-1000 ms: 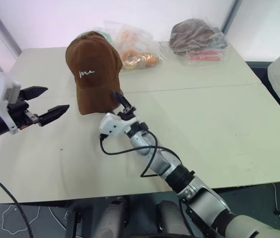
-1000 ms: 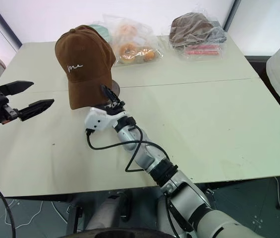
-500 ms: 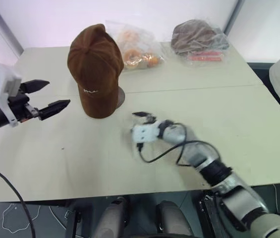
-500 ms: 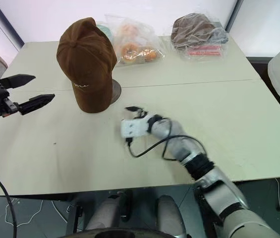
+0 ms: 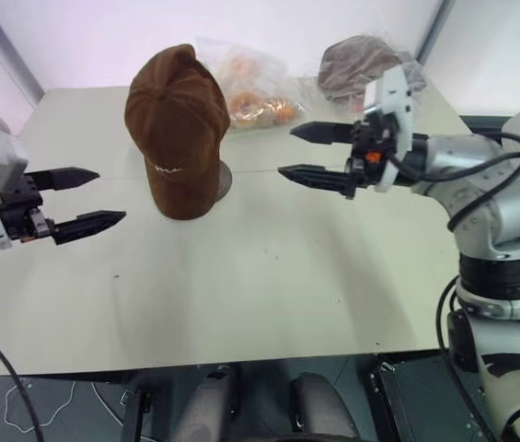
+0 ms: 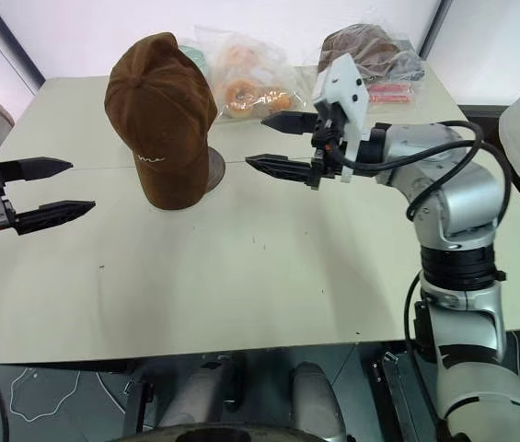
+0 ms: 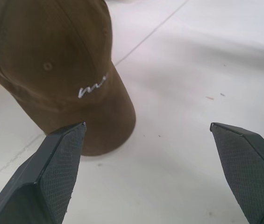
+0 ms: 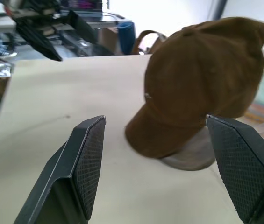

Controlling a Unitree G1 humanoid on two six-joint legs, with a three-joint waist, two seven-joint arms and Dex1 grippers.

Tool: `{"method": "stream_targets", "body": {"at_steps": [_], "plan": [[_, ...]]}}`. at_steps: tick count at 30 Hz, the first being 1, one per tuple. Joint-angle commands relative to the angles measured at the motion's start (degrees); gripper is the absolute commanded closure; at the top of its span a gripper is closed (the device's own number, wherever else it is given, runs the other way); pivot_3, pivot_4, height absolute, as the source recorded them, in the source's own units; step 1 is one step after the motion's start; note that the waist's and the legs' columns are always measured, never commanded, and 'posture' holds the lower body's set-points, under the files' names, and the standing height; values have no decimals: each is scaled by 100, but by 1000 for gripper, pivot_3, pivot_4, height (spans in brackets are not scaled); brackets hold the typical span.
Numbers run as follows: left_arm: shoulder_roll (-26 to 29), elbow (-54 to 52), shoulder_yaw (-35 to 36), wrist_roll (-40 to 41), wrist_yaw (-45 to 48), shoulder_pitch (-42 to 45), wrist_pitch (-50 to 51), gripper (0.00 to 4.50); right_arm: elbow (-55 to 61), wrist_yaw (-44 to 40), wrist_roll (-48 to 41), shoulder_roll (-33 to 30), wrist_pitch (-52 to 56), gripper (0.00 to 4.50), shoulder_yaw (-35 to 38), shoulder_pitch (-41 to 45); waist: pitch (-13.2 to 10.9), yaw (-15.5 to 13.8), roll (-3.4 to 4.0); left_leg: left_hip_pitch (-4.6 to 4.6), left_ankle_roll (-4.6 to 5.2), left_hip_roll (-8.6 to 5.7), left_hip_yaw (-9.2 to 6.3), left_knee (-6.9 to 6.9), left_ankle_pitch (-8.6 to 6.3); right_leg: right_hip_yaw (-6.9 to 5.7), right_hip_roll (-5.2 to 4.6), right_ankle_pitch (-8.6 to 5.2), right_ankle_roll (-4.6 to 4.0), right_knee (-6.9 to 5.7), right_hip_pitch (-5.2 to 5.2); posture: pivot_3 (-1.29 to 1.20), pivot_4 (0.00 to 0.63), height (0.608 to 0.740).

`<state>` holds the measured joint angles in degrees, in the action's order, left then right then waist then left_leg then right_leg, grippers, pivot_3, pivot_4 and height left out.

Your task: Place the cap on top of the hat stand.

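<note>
Cap (image 5: 176, 124) sat draped over the hat stand (image 5: 220, 180) at 11 o'clock on the table (image 5: 269, 276), brim hanging down, only the stand's base edge peeking out. Left tool (image 5: 80, 198) and right tool (image 5: 319, 155) flanked it, both spread apart and empty. Judged placed; any straightening should nudge gently, not topple the stand.
</note>
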<state>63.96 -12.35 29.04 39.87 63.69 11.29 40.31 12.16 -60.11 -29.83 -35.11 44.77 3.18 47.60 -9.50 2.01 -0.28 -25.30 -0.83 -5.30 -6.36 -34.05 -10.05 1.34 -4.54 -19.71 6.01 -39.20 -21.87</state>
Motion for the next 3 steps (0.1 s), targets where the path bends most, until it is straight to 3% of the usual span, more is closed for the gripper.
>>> {"method": "stream_targets", "body": {"at_steps": [1,3], "plan": [[67,26,186,-22,48,57,-173,0,74,8,-268,-226,57,1015,260,120,0,11,0,-1,0,0,1,1,0,1,0,0,0,0,-1,0,150,740],[59,49,176,-36,45,98,-243,0,7,29,-315,-316,34,1015,295,139,0,17,0,-2,0,0,2,1,0,2,0,0,0,0,-3,0,150,740]]}}
